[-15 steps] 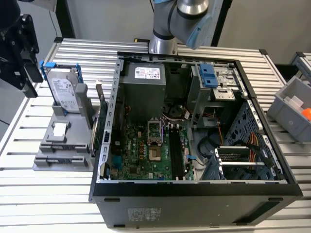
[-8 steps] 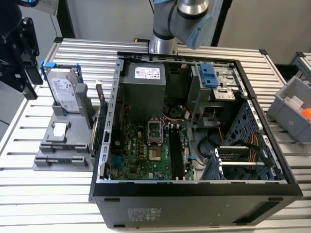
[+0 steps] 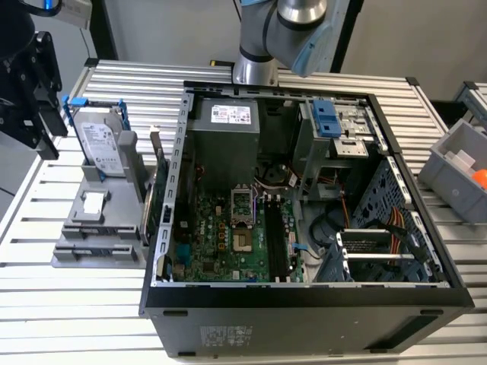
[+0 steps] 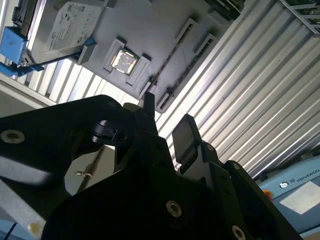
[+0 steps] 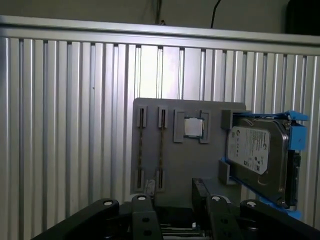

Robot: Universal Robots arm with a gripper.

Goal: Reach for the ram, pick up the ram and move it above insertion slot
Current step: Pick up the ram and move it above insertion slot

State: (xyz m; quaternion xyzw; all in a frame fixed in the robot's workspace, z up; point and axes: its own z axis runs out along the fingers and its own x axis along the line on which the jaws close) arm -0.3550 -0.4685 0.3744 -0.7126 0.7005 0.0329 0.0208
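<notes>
Our tool (image 5: 172, 200) is spread and empty; the ram (image 5: 161, 145) sits in the grey holder (image 5: 200, 165) ahead of it (long axis running away from us, crosswise to the finger gap).

Silver arm (image 3: 255, 46), blue joint cap (image 3: 318, 39), black screwed gripper (image 4: 167, 124)

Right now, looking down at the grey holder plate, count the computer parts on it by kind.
Thin brown RAM sticks standing on edge: 2
Square silver processor chip: 1
Silver hard drive in a blue bracket: 1
Expansion card standing at the plate's edge: 1
Total: 5
</notes>
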